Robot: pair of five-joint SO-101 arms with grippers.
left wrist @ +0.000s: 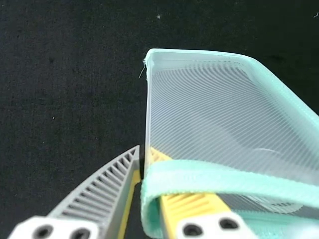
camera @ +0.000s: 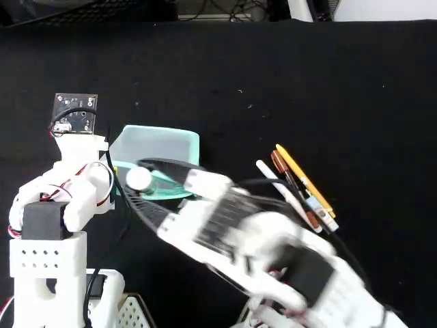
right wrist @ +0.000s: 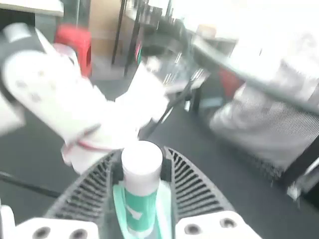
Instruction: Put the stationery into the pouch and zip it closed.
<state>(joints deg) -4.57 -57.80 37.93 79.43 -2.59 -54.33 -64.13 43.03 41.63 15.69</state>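
Black cloth over the whole table (camera: 273,82), matt, flecked with a few pale specks. Beyond the far edge, dark cables (camera: 225,10), and a strip of something white past the far right corner.

Toward the left edge, about mid-depth: the pouch (camera: 160,147), teal-trimmed, with see-through mesh walls and its mouth open toward the near edge. Left gripper (left wrist: 144,152) clamped on the teal rim at the mouth, yellow finger inside, grey ribbed finger outside, rim pinched between the two.

Right gripper (right wrist: 142,149) closed tight on a glue stick (camera: 138,178), white cap foremost, green label behind it between the ribbed fingers. From above, cap right at the pouch mouth, over the near rim, with the arm slanting in from the near right corner.

Pens (camera: 300,188) right of centre, well apart from the pouch, flat on the cloth, side by side and slanted: yellow nearest the right edge, then brown, then white, one with a light-blue end.

Behind the right gripper, a hazy room: something low and red (right wrist: 74,42) beside dark upright legs, with bright light farther back.
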